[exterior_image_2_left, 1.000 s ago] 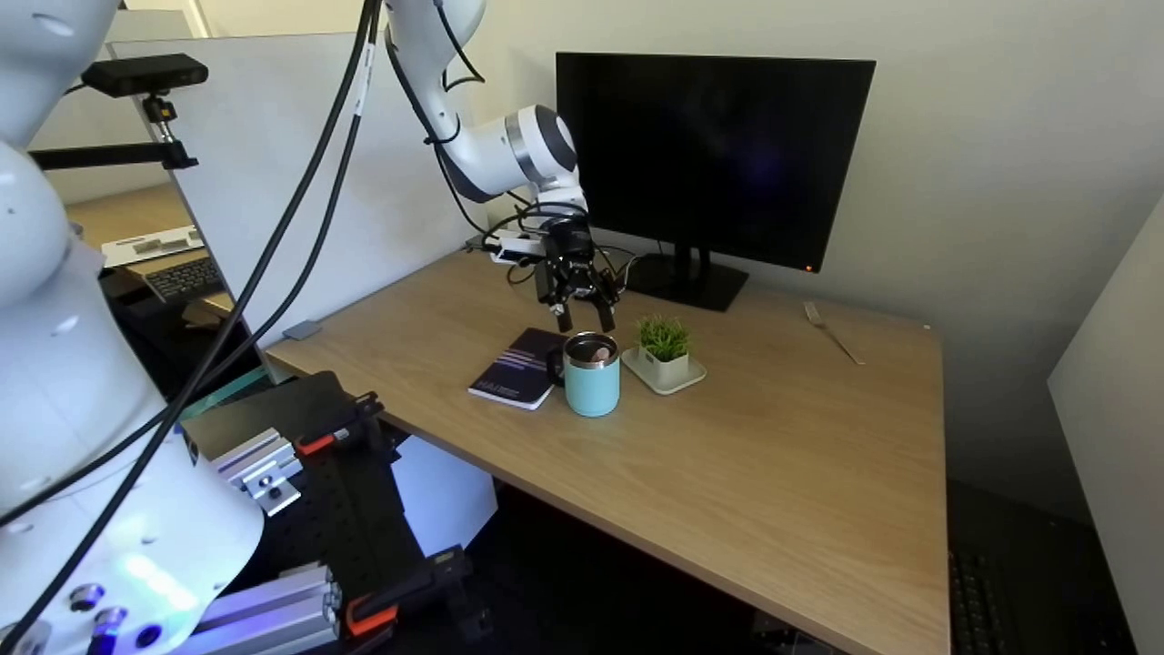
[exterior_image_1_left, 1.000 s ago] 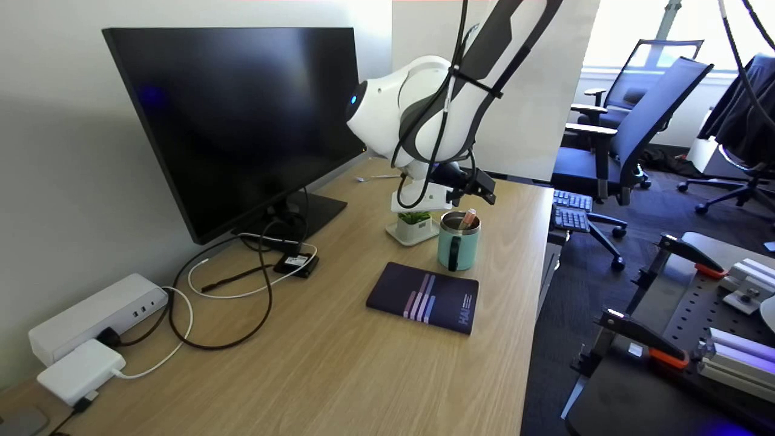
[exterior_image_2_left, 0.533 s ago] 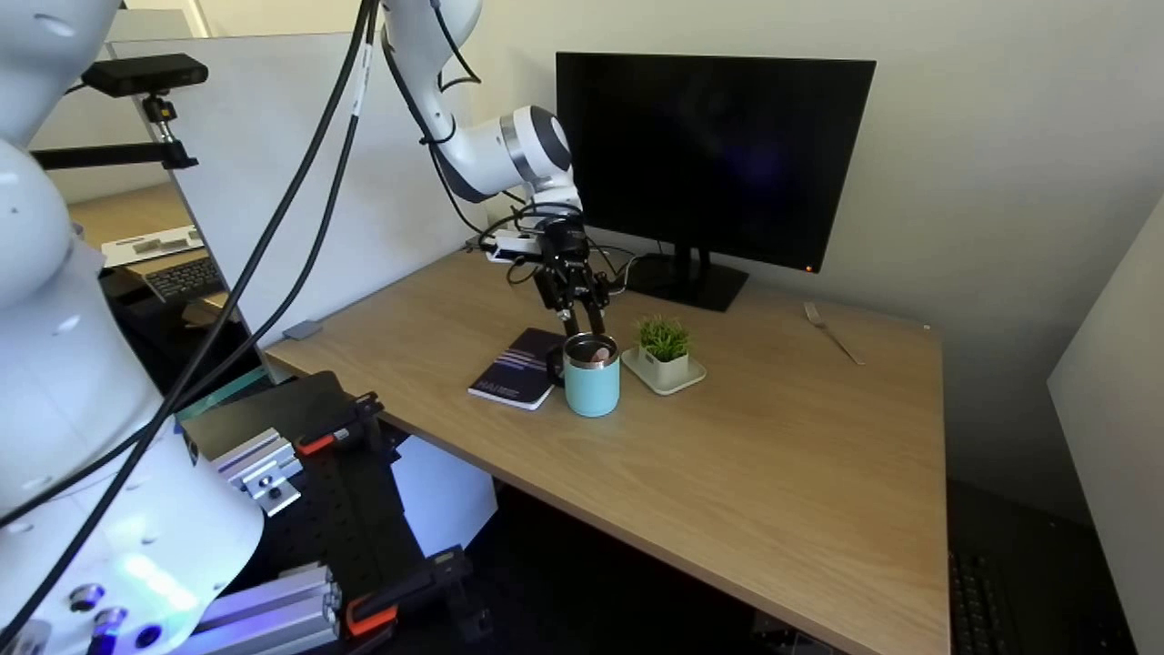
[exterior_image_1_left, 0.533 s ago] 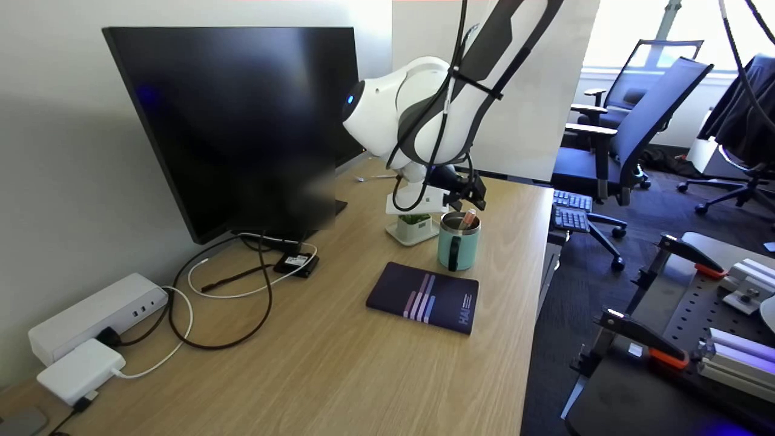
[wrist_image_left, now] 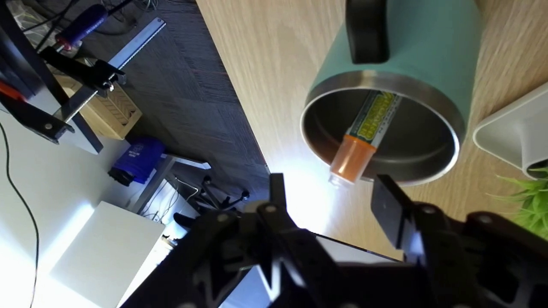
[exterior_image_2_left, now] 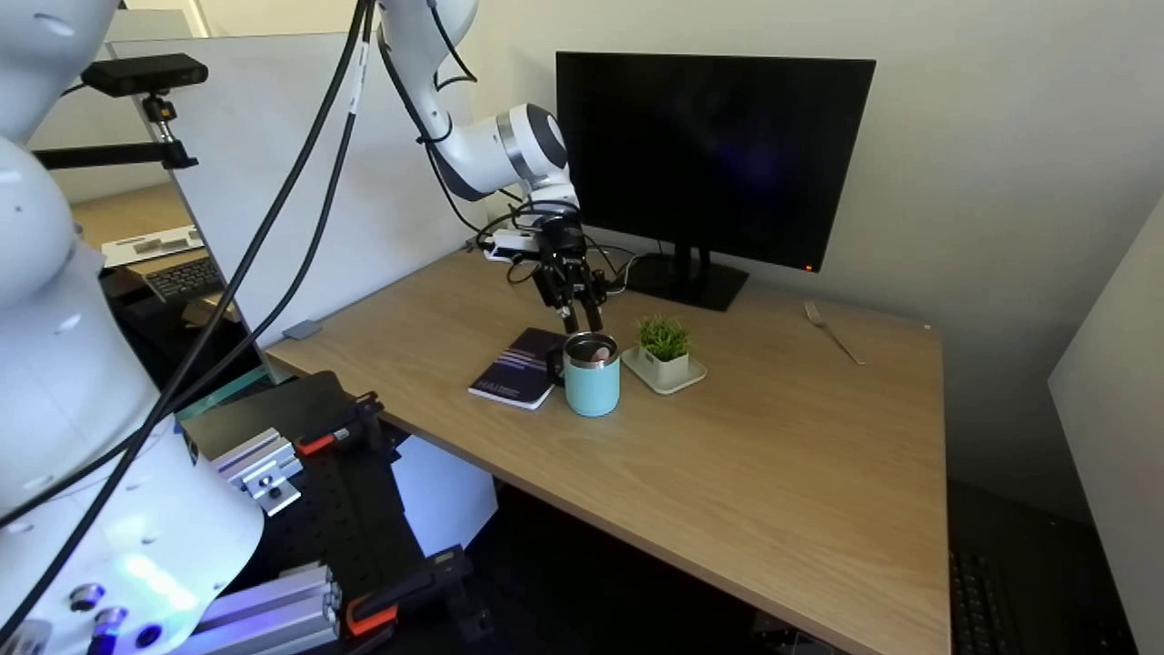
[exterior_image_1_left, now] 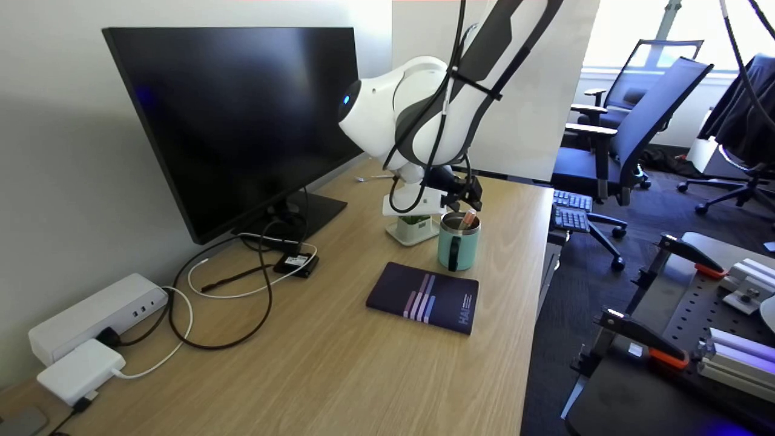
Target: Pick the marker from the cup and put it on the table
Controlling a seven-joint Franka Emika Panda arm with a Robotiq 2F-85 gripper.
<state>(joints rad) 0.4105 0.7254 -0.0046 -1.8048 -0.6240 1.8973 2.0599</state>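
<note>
The marker [wrist_image_left: 353,157] leans in the teal cup [wrist_image_left: 436,38], its orange capped end poking out past the metal rim. Both exterior views show the cup [exterior_image_1_left: 470,251] upright on the wood-grain table [exterior_image_2_left: 727,473], with the marker's tip [exterior_image_2_left: 601,355] just above the rim. My gripper [wrist_image_left: 329,182] is partly open, and nothing is held in it. In the wrist view the cap's end lies ahead of the gap between the fingertips, nearer the right one. The gripper [exterior_image_2_left: 583,322] hangs over the cup's rim area in an exterior view. The marker's lower part is hidden inside the cup.
A potted plant [exterior_image_2_left: 663,350] on a pale tray stands close beside the cup. A dark notebook [exterior_image_1_left: 424,297] lies at the cup's handle side. The monitor [exterior_image_2_left: 709,164] rises behind, and a fork [exterior_image_2_left: 832,332] lies farther off. Cables [exterior_image_1_left: 266,290] sprawl over the desk.
The jaws have come closer together, from wide to about half open. The gripper has shifted slightly to the left in both exterior views. Cup and marker have stayed put.
</note>
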